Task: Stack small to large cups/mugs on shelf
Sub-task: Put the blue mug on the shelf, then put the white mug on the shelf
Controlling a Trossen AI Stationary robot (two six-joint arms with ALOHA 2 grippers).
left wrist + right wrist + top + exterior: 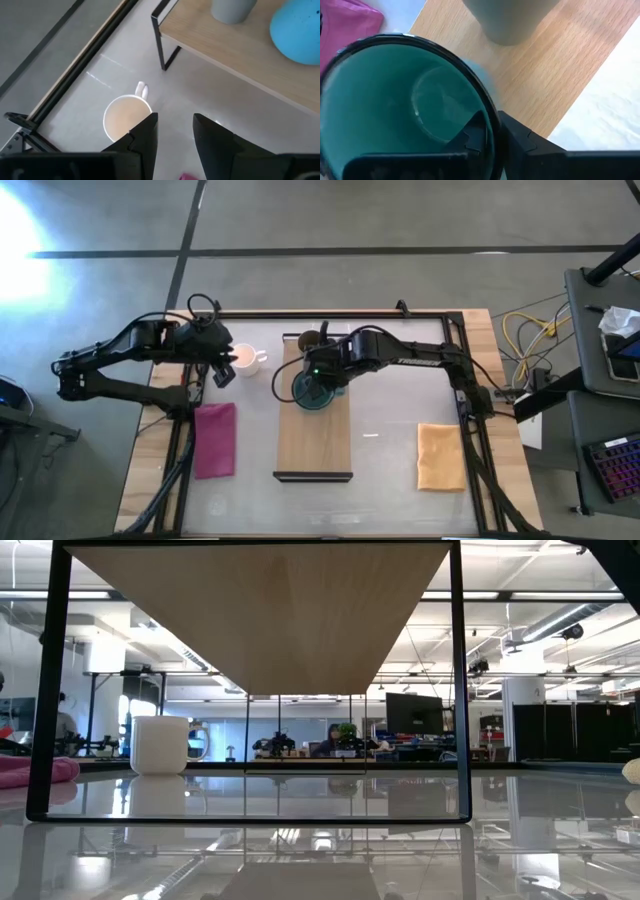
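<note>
While the arms are both engaged, the lot reads as follows, largest item first.

Shelf (312, 445): long light-wood board on dark end rails, mid-table. Judged rigid and stable; a bearing surface, not to be gripped.

Teal-green mug (314, 388): largest vessel, upright on the shelf's far half. Right gripper (489, 131) has one finger inside the rim and one outside, jaws closed on the wall. Judged glazed ceramic: heavy for a rim pinch, slick, liable to chip. A firm wall grip or the handle would serve; the handle is visible on the right.

White mug (246, 360): handled, upright on the table just off the shelf's left side, mouth open upward. Left gripper (174, 131) hovers beside and above it, jaws apart, holding nothing. Judged moderate in weight, hard, smooth, breakable; take by rim wall, avoiding the handle (142, 90) side.

Small dark cup (310, 339): handleless, on the shelf's far end, just behind the teal-green mug. Judged light, stiff; narrow enough to be taken across the body.

Pink cloth (215, 439) and orange cloth (441, 457): lying flat on the table, either side of the shelf.
</note>
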